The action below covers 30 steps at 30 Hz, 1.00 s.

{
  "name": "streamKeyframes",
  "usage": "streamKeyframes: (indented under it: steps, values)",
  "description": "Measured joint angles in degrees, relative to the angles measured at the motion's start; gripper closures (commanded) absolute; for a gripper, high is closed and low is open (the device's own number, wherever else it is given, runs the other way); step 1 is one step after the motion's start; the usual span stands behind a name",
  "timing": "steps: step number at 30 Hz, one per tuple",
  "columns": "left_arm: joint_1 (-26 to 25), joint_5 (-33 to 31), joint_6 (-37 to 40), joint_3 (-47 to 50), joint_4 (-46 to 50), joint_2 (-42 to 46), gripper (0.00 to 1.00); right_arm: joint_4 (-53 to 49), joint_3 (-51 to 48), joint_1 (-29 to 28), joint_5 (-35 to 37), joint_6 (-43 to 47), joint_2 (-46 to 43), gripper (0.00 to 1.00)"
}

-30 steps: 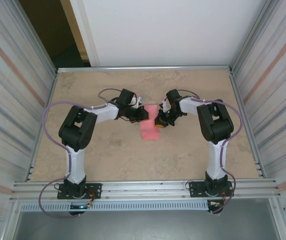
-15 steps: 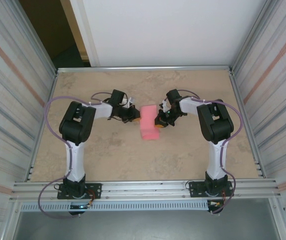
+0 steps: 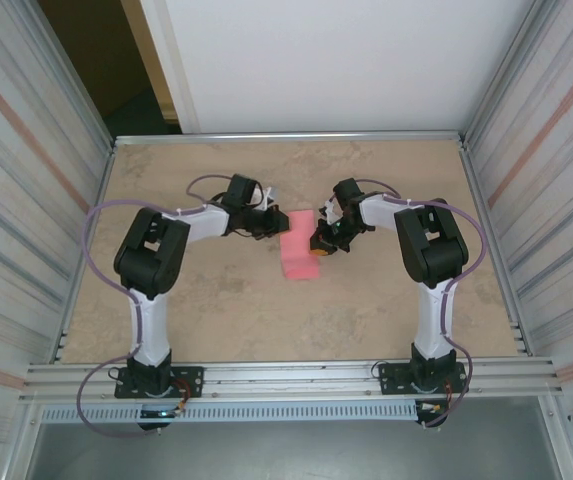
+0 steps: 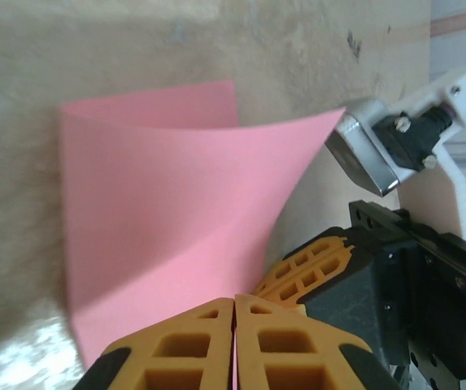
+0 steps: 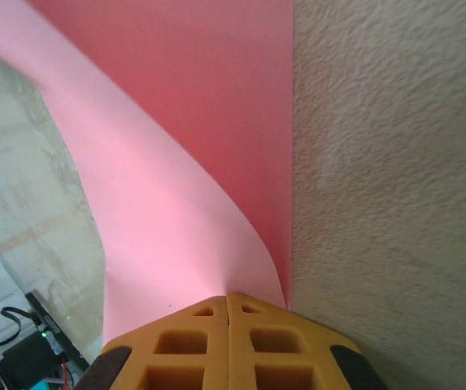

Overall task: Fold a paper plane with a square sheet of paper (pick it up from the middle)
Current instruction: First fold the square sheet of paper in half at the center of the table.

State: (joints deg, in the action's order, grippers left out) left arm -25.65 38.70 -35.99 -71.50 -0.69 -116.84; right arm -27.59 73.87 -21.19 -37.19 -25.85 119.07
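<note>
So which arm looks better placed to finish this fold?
Right, probably: the right pincer grips the sheet by its raised, curling layer. The left pincer, not holding it, hovers close by.

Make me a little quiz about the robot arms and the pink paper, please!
1. True or false: the square sheet of paper lies completely flat on the table.
2. What colour are the fingers of the left gripper? A orange, B green, C blue.
3. Fill in: the right gripper is shut on the paper's curled-up ____.
Key: 1 false, one side curves upward. 2 A. 3 edge.
</note>
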Motion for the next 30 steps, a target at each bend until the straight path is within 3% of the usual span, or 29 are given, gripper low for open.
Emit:
streamKeyframes:
  steps: [7,19,30]
  values:
    - [1.8,0.9,-0.2,-3.3,0.2,-6.4,0.9,0.4,-0.3,0.2,-0.4,0.0,0.0,0.96]
    - [6.7,-2.9,3.6,-8.1,9.4,-6.7,0.9,0.9,-0.6,0.3,-0.9,0.0,0.0,0.96]
    - [-1.0,-3.1,2.4,-8.0,5.3,-4.1,0.9,0.9,-0.6,0.6,-1.5,0.0,0.2,0.96]
